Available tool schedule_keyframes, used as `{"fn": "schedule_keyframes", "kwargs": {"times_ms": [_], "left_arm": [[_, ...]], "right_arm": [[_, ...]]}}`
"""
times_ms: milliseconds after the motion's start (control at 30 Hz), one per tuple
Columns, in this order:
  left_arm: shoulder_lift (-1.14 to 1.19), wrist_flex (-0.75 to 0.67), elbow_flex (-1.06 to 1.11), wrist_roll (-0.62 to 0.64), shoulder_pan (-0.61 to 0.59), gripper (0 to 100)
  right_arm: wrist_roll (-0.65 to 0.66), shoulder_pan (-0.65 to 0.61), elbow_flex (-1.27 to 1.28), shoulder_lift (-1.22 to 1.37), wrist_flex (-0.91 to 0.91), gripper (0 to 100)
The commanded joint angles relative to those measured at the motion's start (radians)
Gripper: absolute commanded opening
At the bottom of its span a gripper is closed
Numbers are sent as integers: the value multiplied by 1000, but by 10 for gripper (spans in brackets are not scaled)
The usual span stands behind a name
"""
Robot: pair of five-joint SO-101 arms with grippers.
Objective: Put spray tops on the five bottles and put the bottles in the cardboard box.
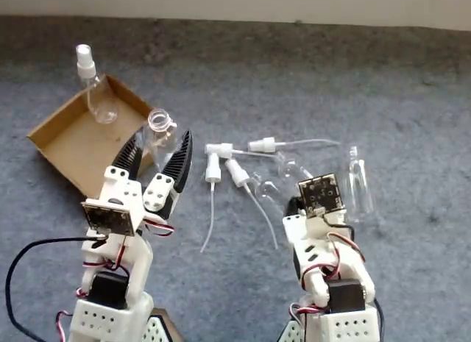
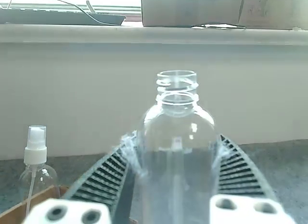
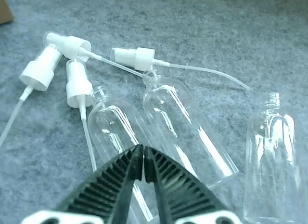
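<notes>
Right fingers (image 3: 120, 180), black and ribbed, are pressed together tip to tip with nothing between them. They hang just above two clear plastic bottles without tops (image 3: 115, 127), which lie side by side on the grey carpet-like worktop (image 1: 412, 99). A third topless clear bottle (image 1: 359, 184) lies a little apart on that arm's outer side.

Just past the necks of the lying pair, between the two arms, four white spray tops with long thin dip tubes (image 1: 213, 169) lie loose in a cluster.

Left fingers (image 1: 182, 158) are partly open and close on either side of an upright clear bottle with an open threaded neck (image 1: 160, 125), which has no top on it. This bottle is held up near the corner of the shallow brown cardboard box (image 1: 70, 143) nearest the spray tops. Its base is lifted, not resting.

At the box's far corner stands a clear bottle with a white spray top fitted (image 1: 92, 81).
</notes>
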Motion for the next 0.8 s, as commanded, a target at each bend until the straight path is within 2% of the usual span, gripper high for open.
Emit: {"fn": "schedule_keyframes", "kwargs": {"times_ms": [0,300,533,667,767], "left_arm": [[-12,-29,21,-3,-8,38],[-10,-26,22,-3,-24,38],[-10,-25,22,-3,-223,38],[-10,23,22,-3,-254,38],[-10,44,22,-3,-257,38]], "right_arm": [[8,5,-197,137,10,7],[3,-171,-519,676,8,7],[6,-205,-728,1017,12,7],[6,-252,-840,1196,15,13],[6,-286,-923,1322,16,72]]}}
